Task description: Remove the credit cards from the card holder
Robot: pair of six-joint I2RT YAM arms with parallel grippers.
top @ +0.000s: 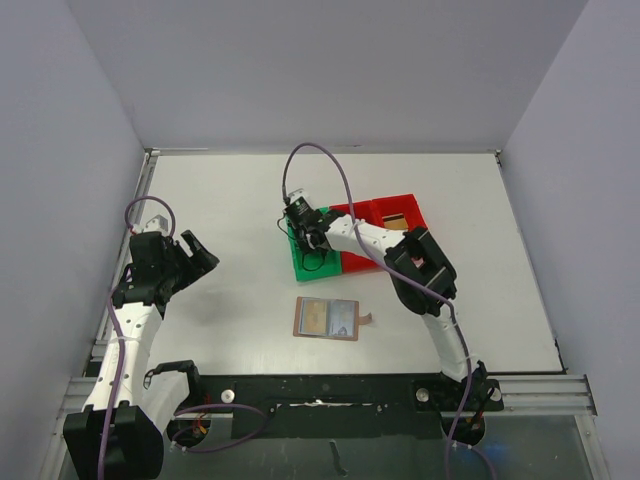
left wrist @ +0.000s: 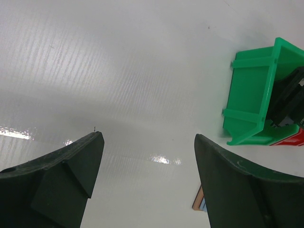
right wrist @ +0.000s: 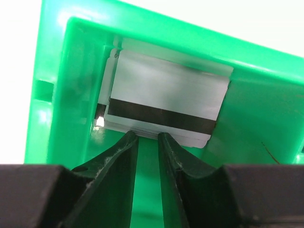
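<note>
Green bin holds the card; the right gripper is almost closed at its edge, whether it grips is unclear. The left gripper is wide and empty. The card holder lies open by the surface's near edge. A card sticking to the fingers could lift out.

White links, black joints — dark matte jaws, purple cables

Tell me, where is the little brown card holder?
In the top view the card holder lies open on the white table, near the middle, just on the arms' side of the green bin.
</note>
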